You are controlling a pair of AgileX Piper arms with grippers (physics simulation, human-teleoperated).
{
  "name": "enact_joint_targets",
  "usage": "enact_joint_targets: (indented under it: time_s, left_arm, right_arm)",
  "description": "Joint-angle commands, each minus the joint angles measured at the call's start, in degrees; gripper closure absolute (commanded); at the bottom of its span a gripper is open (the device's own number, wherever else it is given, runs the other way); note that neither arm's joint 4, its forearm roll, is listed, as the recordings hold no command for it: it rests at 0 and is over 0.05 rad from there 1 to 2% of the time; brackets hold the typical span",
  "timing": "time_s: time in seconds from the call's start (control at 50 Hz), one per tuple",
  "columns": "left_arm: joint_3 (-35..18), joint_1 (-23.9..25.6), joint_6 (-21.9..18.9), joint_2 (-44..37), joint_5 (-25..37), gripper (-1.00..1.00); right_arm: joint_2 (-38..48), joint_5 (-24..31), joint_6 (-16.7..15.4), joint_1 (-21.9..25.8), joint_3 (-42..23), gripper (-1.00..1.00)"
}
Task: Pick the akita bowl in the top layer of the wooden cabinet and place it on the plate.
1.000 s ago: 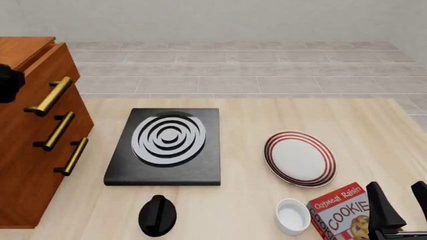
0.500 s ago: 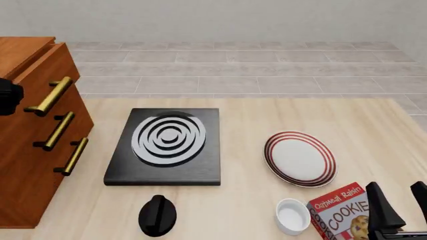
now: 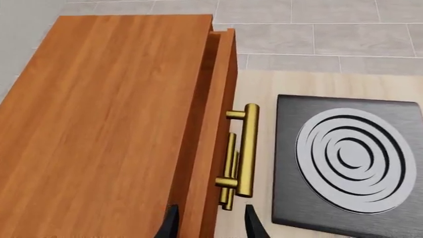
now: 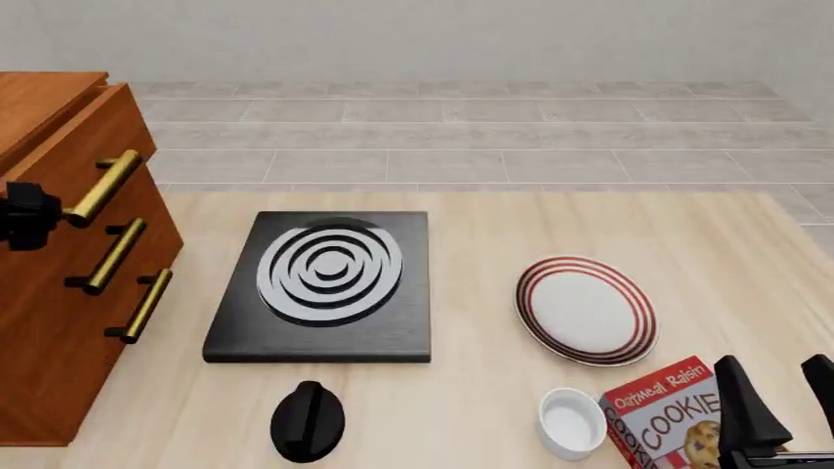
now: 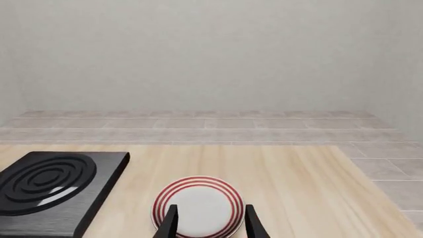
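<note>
The wooden cabinet (image 4: 53, 322) stands at the table's left edge. Its top layer (image 4: 92, 147) carries a brass bar handle (image 3: 248, 148), and the drawer front (image 3: 221, 99) stands only slightly out from the cabinet body. The inside is hidden, so the akita bowl is out of view. My left gripper (image 4: 33, 213) hovers by the near end of that handle; its fingers (image 3: 254, 225) are open and straddle the drawer front's edge. The plate (image 4: 585, 310) with red rings lies right of centre. My right gripper (image 4: 778, 405) hangs open near the front right corner, with the plate (image 5: 198, 206) seen between its fingers.
A black stove slab (image 4: 323, 285) with white spiral rings lies between cabinet and plate. A black knob-like object (image 4: 308, 421) sits near the front edge. A small white cup (image 4: 571, 422) and a cookie box (image 4: 665, 412) lie beside my right gripper.
My left gripper has dropped lower and shifted a little right, closer to the top drawer's handle. The right arm and the table objects have not moved.
</note>
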State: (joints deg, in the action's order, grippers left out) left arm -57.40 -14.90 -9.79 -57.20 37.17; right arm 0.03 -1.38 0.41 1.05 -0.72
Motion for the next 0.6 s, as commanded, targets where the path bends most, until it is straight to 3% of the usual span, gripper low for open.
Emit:
enact_joint_targets:
  time_s: [0.02, 0.36, 0.6]
  left_arm:
    - [1.9, -0.9, 0.2, -0.8, -0.8, -1.0]
    - [3.8, -1.3, -0.4, -1.8, -1.7, -1.0]
    - [3.3, 1.2, 1.5, -2.4, -1.0, -1.0]
  right_arm:
    - [0.0, 0.0, 0.2, -0.1, 0.0, -1.0]
    - [0.0, 0.1, 0.5, -0.1, -0.1, -1.0]
    - [0.0, 0.1, 0.7, -0.1, -0.2, -1.0]
